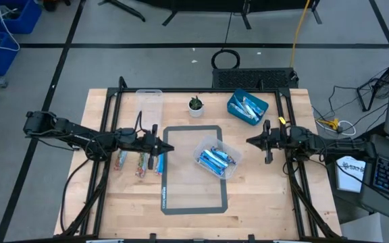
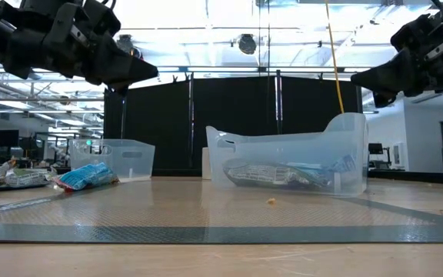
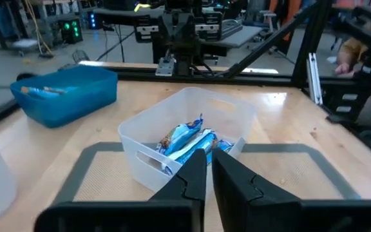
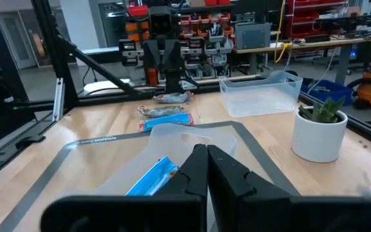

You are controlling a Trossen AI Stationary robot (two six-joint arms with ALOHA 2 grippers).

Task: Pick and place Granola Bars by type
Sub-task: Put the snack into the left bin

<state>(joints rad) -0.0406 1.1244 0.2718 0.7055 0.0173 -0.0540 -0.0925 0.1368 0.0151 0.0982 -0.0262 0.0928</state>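
Near the middle of the table, on the grey mat (image 1: 193,169), sits a clear tub (image 1: 217,159) holding a heap of blue-and-white granola bars (image 1: 216,160). Three more bars (image 1: 139,163) lie loose on the bare wood toward the left edge, and a blue bin (image 1: 247,107) near the far right corner holds a few others. An empty clear tub (image 1: 149,104) stands by the far edge, with a small potted plant (image 1: 195,106) between it and the bin.

Both arms hang above the table, holding nothing. The left gripper (image 1: 165,148) sits just left of the central tub with its fingers pressed together, and the right gripper (image 1: 252,141) sits just right of it, fingers likewise together.

My worry is the pile itself. The bars overlap at odd angles, so a descent with the fingers together would push into the heap rather than around one bar; even spread, they could pinch two wrappers at once or slip off the slick foil. The tub looks light, so a finger catching its wall may tip or drag it. With both grippers flanking the same tub, they might also meet if they reach in together.
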